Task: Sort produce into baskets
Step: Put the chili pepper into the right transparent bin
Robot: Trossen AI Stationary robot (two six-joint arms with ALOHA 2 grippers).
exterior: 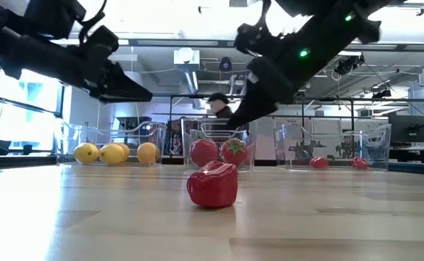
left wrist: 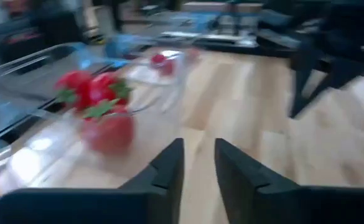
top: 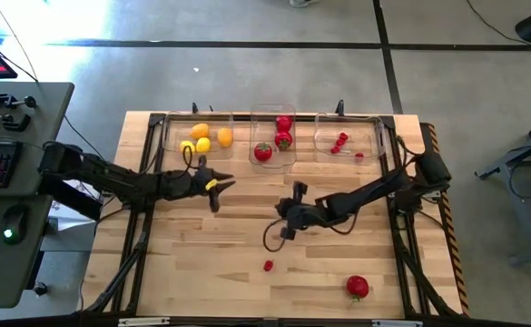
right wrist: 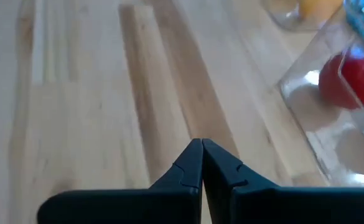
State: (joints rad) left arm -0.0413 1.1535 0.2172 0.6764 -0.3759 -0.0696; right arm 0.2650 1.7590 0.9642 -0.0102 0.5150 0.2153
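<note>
Three clear baskets (top: 273, 113) line the table's far edge, holding yellow (top: 201, 138), red, and berry fruits. A berry (top: 268, 265) and red fruit (top: 357, 287) lie loose near the front. Left gripper (top: 218, 189) nearly closed, empty; right gripper (top: 284, 227) pressed together, empty.
</note>
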